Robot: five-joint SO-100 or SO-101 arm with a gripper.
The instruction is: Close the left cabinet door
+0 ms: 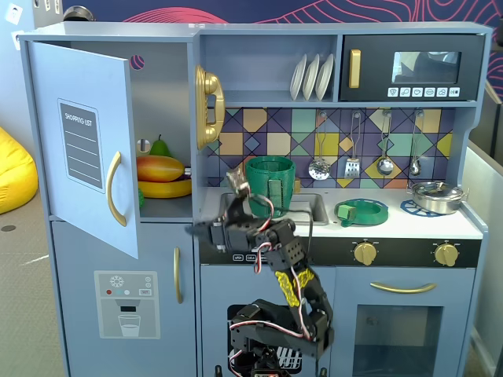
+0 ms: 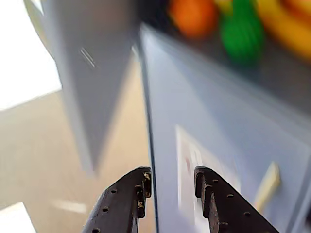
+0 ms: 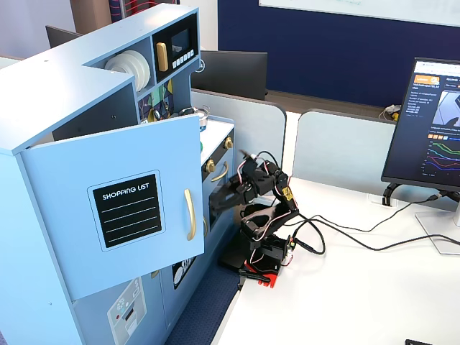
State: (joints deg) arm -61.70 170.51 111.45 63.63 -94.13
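The left cabinet door (image 1: 82,145) is light blue with a black "SHOPPING LIST" panel and a curved gold handle (image 1: 116,188). It stands swung wide open from its left hinge. It also shows in another fixed view (image 3: 122,208), and as a blurred edge-on slab in the wrist view (image 2: 92,87). My gripper (image 1: 196,230) points left, below and to the right of the door's free edge, in front of the lower door, touching nothing. In the wrist view my gripper (image 2: 172,179) is open and empty. It also shows in a fixed view (image 3: 215,203), right of the door handle.
Toy fruit (image 1: 161,169) lies on the shelf behind the open door. Below is the lower door with the dispenser graphic (image 1: 126,302). A gold phone (image 1: 208,106) and a green pot (image 1: 269,177) are near the arm. A monitor (image 3: 431,122) and cables sit on the white desk (image 3: 345,287).
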